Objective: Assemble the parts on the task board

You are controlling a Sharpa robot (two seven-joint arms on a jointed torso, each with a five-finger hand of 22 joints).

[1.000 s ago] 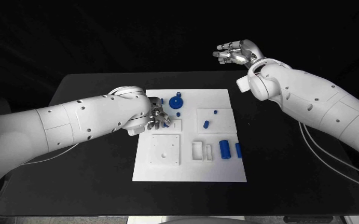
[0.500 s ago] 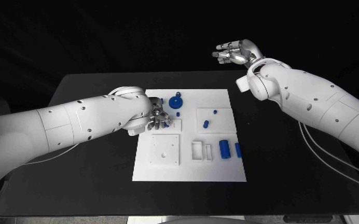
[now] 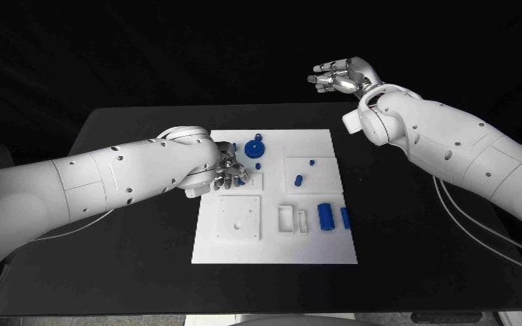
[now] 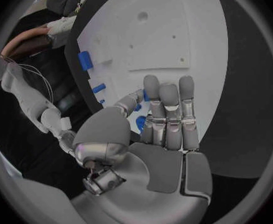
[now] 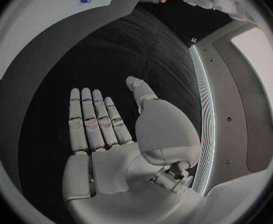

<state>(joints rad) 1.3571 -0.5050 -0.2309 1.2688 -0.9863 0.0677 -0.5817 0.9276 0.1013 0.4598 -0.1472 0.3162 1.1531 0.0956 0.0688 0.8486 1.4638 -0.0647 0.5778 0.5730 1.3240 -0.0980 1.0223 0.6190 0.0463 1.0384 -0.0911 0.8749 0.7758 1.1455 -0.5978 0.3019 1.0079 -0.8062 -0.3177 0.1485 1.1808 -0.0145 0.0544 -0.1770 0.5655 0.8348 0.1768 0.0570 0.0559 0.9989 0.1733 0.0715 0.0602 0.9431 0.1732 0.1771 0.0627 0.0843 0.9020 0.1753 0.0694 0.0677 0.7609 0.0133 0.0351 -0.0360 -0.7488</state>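
Black worktop [image 3: 130, 137], white task board [image 3: 327, 254] centred. Left hand [image 3: 228, 171] low over board's left edge beside blue disc part [image 3: 256, 149]; whether it pinches anything, cannot tell. Right hand [image 3: 346, 75] raised, spread, empty. Parts likely light, rigid, slippery; grip by sides.

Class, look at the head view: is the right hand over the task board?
No: the right hand is raised beyond the table's far edge, away from the task board.
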